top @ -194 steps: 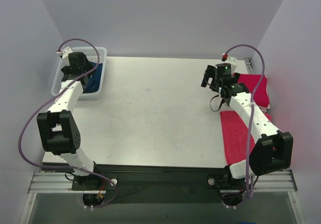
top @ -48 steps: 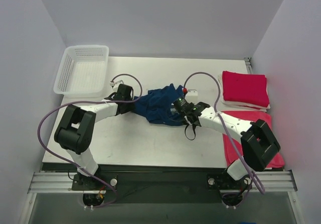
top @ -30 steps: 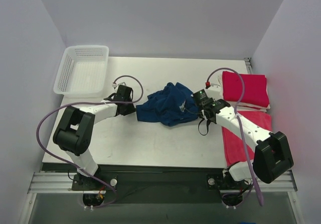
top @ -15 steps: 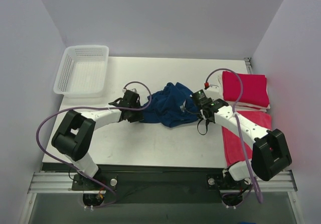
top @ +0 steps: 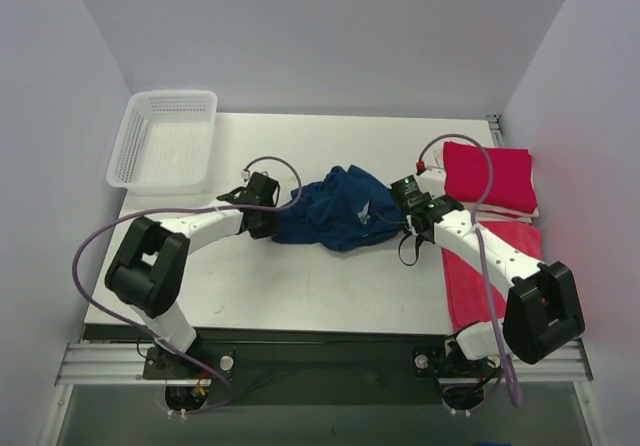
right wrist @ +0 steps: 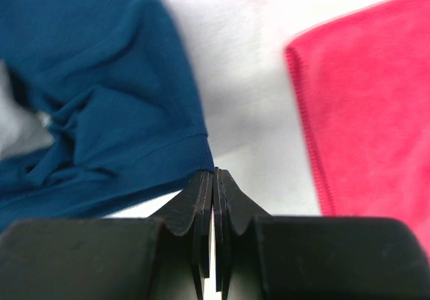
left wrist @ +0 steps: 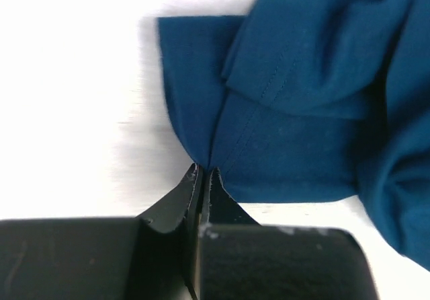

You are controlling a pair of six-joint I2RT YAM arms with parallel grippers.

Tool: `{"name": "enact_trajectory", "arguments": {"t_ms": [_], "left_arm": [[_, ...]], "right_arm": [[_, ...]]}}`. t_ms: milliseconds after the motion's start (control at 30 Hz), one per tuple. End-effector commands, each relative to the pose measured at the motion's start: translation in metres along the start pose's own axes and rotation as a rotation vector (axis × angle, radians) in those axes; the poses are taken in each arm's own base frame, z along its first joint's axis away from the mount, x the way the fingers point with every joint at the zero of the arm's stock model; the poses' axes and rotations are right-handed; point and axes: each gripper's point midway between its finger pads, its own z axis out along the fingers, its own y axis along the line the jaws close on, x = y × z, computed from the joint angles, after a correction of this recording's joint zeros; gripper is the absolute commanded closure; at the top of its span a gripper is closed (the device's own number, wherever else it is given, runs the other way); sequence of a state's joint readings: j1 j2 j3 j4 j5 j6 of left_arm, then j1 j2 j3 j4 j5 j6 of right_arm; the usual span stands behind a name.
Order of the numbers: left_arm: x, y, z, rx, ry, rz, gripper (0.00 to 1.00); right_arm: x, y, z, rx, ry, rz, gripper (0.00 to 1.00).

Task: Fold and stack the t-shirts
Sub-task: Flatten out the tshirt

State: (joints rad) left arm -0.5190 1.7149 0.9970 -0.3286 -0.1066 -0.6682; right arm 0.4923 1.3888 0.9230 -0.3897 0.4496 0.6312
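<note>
A crumpled navy blue t-shirt [top: 335,209] lies in the middle of the table between my two arms. My left gripper [top: 272,224] is shut on a fold at its left edge; in the left wrist view the cloth [left wrist: 295,111] gathers into the closed tips [left wrist: 203,169]. At the shirt's right side, my right gripper [top: 398,220] is shut, and in the right wrist view its tips [right wrist: 213,172] pinch the corner of the navy hem [right wrist: 134,145]. A folded red t-shirt [top: 488,176] sits at the back right. Another red t-shirt [top: 470,266] lies flat under my right arm.
A white mesh basket [top: 165,151] stands at the back left corner of the table, with nothing showing in it. The edge of the flat red shirt [right wrist: 376,98] lies close to the right of my right gripper. Grey walls close in the table on three sides.
My left gripper slid right along the table to the navy shirt's left edge and closed on it. My right gripper closed, drew its side rightward, then barely moved.
</note>
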Motion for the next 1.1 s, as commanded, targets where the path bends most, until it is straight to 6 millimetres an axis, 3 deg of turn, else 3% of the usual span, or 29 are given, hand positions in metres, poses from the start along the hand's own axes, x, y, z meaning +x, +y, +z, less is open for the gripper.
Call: {"name": "enact_trajectory", "arguments": {"t_ms": [0,133,233,367,433,600,800,1067], "left_arm": [[-0.058,0.034,-0.040,-0.088,-0.159,-0.077,1.00],[-0.120,0.056,-0.101,-0.096,-0.369,-0.189,1.00],[-0.143,0.073,-0.131,-0.113,-0.472,-0.256,1.00],[-0.176,0.072,-0.179,-0.072,-0.599,-0.296,1.00],[-0.189,0.068,-0.193,-0.057,-0.630,-0.302,1.00],[-0.221,0.054,-0.235,-0.004,-0.714,-0.298,1.00],[-0.227,0.050,-0.281,0.037,-0.786,-0.271,1.00],[-0.197,0.062,-0.332,0.065,-0.848,-0.257,1.00]], "right_arm": [[-0.037,-0.041,-0.014,0.091,-0.081,0.060,1.00],[-0.066,-0.077,-0.019,0.127,-0.114,0.176,1.00],[-0.086,-0.103,-0.024,0.145,-0.141,0.296,1.00],[-0.117,-0.114,-0.036,0.123,-0.191,0.366,1.00],[-0.128,-0.115,-0.041,0.111,-0.211,0.380,1.00],[-0.178,-0.116,-0.082,0.050,-0.340,0.418,1.00],[-0.202,-0.125,-0.130,-0.018,-0.461,0.423,1.00],[-0.207,-0.143,-0.183,-0.065,-0.590,0.472,1.00]]}}
